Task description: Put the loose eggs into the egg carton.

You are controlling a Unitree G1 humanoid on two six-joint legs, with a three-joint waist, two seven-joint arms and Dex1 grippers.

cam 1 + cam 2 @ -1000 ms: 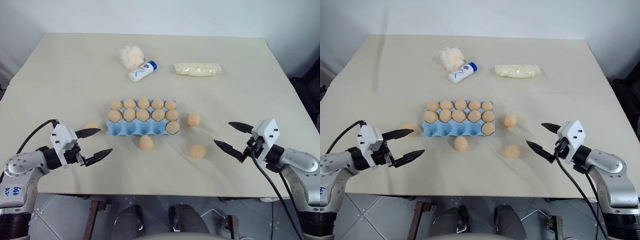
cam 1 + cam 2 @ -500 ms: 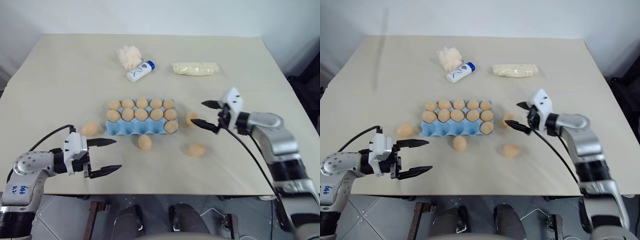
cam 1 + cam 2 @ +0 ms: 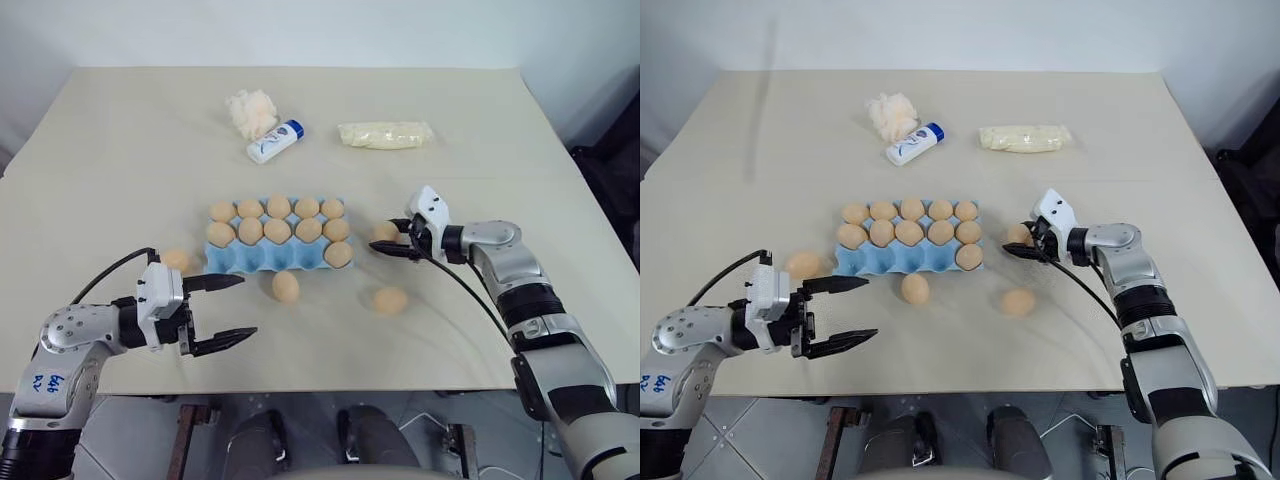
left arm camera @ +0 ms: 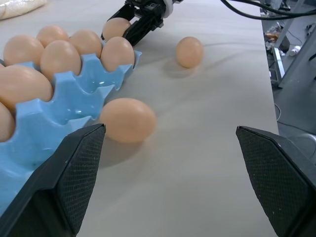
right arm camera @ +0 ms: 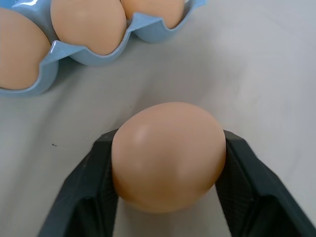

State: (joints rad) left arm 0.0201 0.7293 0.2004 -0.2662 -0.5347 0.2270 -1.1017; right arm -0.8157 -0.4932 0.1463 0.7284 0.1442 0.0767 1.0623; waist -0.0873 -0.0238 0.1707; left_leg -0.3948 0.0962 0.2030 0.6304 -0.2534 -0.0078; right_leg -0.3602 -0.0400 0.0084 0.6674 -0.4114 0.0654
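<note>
Left eye view gives you, from left to right: your left gripper (image 3: pixel 229 309) hovering over the beige tabletop (image 3: pixel 120 150) with its jaws spread wide and nothing between them; a pale orange-tan loose egg (image 3: pixel 177 260) just left of the light blue moulded egg carton (image 3: pixel 262 260), whose near row has four vacant cups; another loose egg (image 3: pixel 286 286) just in front of the carton; a third (image 3: pixel 390 300) further right. Your right gripper (image 3: pixel 386 240) has its black fingers (image 5: pixel 84 192) pressed against both sides of a fourth egg (image 5: pixel 168 155) resting on the table just right of the carton.
</note>
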